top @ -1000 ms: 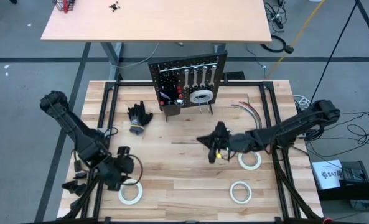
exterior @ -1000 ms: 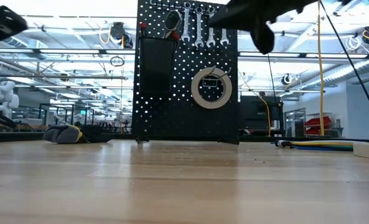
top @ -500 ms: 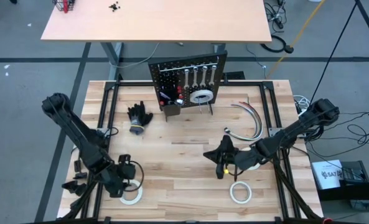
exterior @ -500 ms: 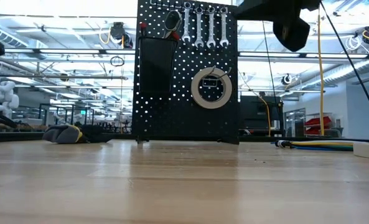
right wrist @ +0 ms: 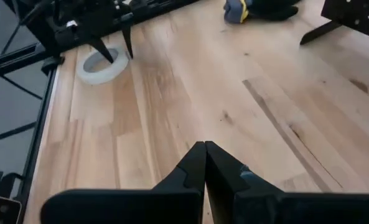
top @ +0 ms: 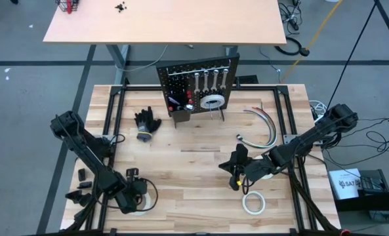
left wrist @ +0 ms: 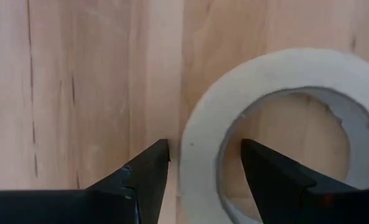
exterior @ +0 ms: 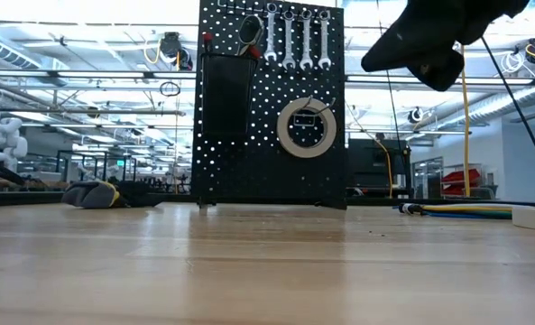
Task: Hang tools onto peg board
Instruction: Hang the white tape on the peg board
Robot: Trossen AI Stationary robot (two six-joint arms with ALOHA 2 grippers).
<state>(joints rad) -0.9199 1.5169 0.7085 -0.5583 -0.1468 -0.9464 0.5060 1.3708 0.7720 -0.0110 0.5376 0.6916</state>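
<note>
The left gripper (left wrist: 203,171) has descended to the 7 o'clock corner of the surface (top: 194,157) and now straddles the wall of a white tape roll (left wrist: 277,130): fingers (left wrist: 144,171) apart, one outside the ring, one inside, not yet clamped. A grasp appears imminent. The right gripper (right wrist: 204,163) has drawn back toward 4 o'clock, fingers pressed together and empty, hovering above bare wood near another tape roll (top: 254,202). The peg board (exterior: 272,104), a black perforated metal panel at 12 o'clock, already carries four bright steel wrenches (exterior: 296,38) and one hung tape roll (exterior: 307,126). The roll under the left gripper is matte, smooth-walled and circular; the surface is pale planked timber.
</note>
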